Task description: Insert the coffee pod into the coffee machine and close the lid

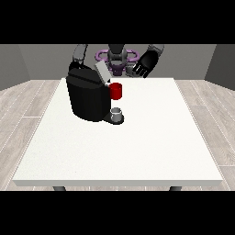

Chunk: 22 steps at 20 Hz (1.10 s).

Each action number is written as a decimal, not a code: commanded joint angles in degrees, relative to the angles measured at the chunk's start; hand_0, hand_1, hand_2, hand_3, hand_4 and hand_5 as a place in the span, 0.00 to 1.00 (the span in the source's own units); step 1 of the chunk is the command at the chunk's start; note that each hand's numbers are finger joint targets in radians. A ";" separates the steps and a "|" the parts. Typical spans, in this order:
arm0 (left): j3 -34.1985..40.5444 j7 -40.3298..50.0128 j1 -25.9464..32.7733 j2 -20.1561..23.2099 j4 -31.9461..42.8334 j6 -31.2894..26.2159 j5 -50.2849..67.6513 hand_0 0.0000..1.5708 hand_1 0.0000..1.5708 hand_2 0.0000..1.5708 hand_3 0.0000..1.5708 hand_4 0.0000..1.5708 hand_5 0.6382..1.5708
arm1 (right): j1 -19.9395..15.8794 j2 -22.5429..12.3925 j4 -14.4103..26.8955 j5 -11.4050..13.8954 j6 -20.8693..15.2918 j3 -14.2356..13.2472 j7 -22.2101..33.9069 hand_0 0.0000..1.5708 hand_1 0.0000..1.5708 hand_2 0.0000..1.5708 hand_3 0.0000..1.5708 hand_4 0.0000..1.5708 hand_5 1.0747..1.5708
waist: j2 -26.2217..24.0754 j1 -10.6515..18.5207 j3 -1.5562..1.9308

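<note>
The black coffee machine (pixel 87 98) stands on the table's left half, towards the back. Its grey lid (pixel 102 72) is tilted up and open. A red thing at the machine (pixel 116 91) sits under the lid on the side facing the view's right. Below it, a small grey thing (pixel 117 114) rests on the machine's base; I cannot tell it for the pod. The hand at the view's right (pixel 145 64) hangs raised above the table's back edge with relaxed fingers, holding nothing. The arm at the view's left (pixel 80 53) goes down behind the machine, and its hand is hidden.
The white table (pixel 137 147) stretches wide in front of and to the right of the machine. The robot's torso (pixel 117 57) stands behind the back edge. Wooden floor surrounds the table.
</note>
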 commanded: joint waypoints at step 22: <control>7.39 7.63 -18.77 4.24 3.90 -2.98 1.46 0.76 0.76 0.82 0.79 0.31 1.00 | -10.79 -4.27 -4.84 -2.36 1.82 -4.07 2.42 0.00 0.00 0.00 0.00 0.09 1.00 | 12.41 -8.20 0.01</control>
